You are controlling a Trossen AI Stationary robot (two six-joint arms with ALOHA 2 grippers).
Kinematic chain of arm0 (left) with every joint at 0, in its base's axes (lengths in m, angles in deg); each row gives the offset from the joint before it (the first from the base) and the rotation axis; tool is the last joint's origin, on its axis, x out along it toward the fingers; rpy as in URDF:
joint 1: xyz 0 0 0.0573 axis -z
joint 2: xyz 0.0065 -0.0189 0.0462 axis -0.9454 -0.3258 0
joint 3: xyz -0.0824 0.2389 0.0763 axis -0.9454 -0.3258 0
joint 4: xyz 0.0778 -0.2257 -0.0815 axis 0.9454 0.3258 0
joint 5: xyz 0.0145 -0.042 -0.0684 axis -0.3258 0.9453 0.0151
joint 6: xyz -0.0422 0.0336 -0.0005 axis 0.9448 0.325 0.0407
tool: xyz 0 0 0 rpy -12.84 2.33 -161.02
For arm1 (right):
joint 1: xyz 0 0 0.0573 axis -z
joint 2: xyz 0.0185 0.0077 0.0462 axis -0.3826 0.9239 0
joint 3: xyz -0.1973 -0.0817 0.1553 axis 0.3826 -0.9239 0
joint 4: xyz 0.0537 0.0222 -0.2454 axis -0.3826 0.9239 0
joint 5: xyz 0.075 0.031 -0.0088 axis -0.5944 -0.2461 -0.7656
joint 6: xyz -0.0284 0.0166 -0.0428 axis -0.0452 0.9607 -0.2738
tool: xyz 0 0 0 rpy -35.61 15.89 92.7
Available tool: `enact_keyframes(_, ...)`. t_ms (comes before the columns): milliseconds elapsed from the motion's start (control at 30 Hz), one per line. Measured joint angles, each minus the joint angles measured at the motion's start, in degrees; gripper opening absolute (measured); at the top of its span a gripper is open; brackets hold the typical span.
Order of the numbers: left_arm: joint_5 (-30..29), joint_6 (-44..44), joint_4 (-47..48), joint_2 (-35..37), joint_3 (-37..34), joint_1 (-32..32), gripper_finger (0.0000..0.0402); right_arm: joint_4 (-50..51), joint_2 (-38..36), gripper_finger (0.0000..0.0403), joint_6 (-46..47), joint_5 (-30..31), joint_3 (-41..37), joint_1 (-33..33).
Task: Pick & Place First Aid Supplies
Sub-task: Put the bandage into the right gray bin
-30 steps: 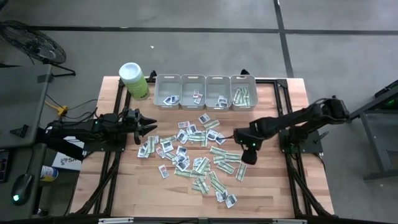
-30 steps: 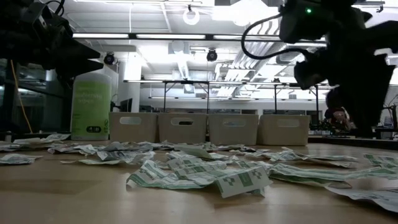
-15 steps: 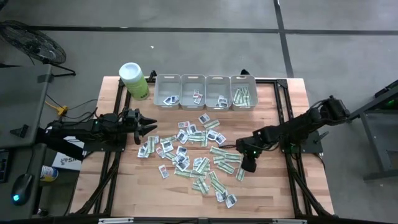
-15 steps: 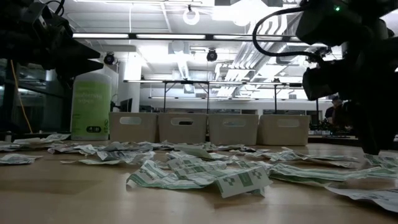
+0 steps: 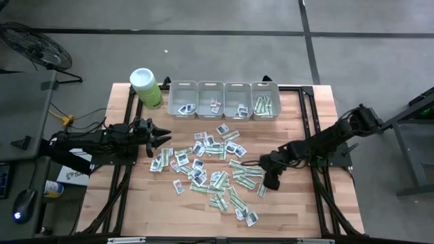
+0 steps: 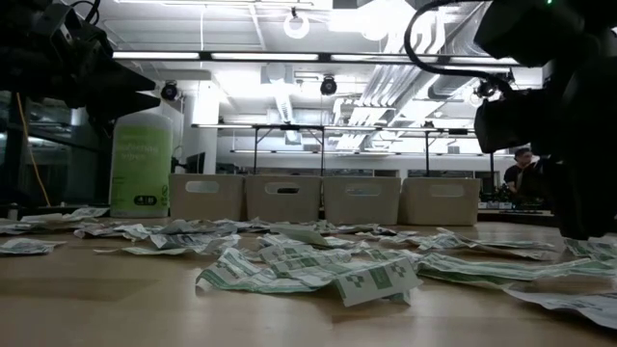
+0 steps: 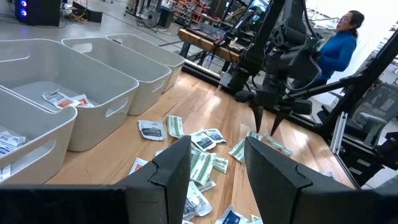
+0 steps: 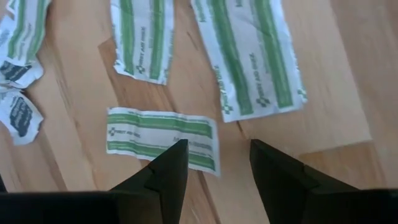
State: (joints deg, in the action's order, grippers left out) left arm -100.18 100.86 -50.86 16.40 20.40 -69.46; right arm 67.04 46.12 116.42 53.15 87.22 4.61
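We judged the main risk to be the flatness of the green-and-white strip (image 8: 163, 139): lying flush on the desk (image 8: 348, 68), it could slide ahead of the tips or buckle, and overlapping neighbours might lift along with it. The right pincer (image 8: 214, 163) hung low with its jaws parted and empty; the strip lay just beyond its fingertips, crosswise, one end between them. Farther off, the rest of the first aid supplies (image 5: 203, 163) were scattered mid-desk. The left pincer (image 5: 157, 137), likewise released and empty, waited beside the pile's far edge.
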Motion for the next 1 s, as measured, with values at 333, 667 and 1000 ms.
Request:
enact_keyframes(333, 0.01, -0.01, 0.0, 0.01, 0.01, 0.0, 0.015, -3.73, 2.73, 0.0165, 2.59, -0.28, 0.14, -2.05)
enact_keyframes(667, 0.02, -0.02, 0.0, 0.0, 0.02, 0.02, 0.015, -6.05, 4.01, 0.0156, 3.02, -1.26, 0.28, -2.84)
enact_keyframes(1000, 0.02, -0.02, 0.0, 0.0, 0.02, 0.0, 0.015, -5.63, 4.16, 0.0074, 2.93, -1.06, 0.15, -2.83)
